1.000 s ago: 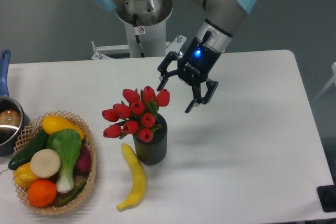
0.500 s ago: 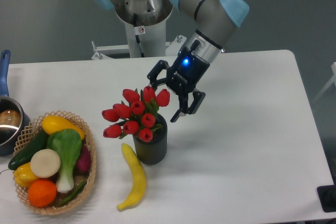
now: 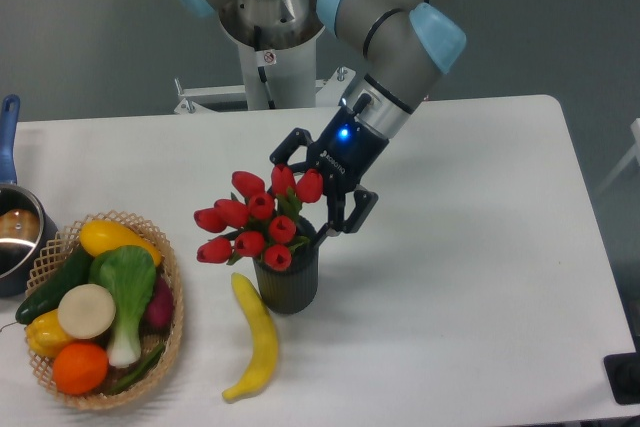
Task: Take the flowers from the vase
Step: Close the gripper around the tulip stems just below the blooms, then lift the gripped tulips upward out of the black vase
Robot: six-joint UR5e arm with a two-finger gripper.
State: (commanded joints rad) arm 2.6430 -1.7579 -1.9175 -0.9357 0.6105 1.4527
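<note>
Since the earlier frames the gripper [image 3: 318, 190] has been carried down and to the left, from open air right of the bouquet to the bouquet's upper right edge; nothing else on the worktop [image 3: 470, 277] has shifted. The gripper is spread wide and nothing is held: one finger shows above the topmost buds, the other reaches down just right of the vase mouth, so the right-hand buds sit roughly between them. Whether any bud is touched cannot be told.

The flowers [image 3: 256, 219], a bunch of red tulip buds with green leaves, are seated in the vase [image 3: 287, 277], a dark ribbed cylinder just left of frame centre. The bunch spreads wider than the vase and leans toward the left.

Handling, as judged: the bunch is likely light, with buds and leaves that would give or slip if pinched. A firmer hold is expected lower down, where the stems gather just above the vase mouth, though that spot is mostly hidden by buds. The vase is small and may tip or be lifted along if the stems bind, so a straight upward pull is advised.

Also seen: a banana [image 3: 255, 337] below the vase, a wicker basket [image 3: 170, 332] of vegetables at lower left, a pot [image 3: 15, 232] at the left edge.
</note>
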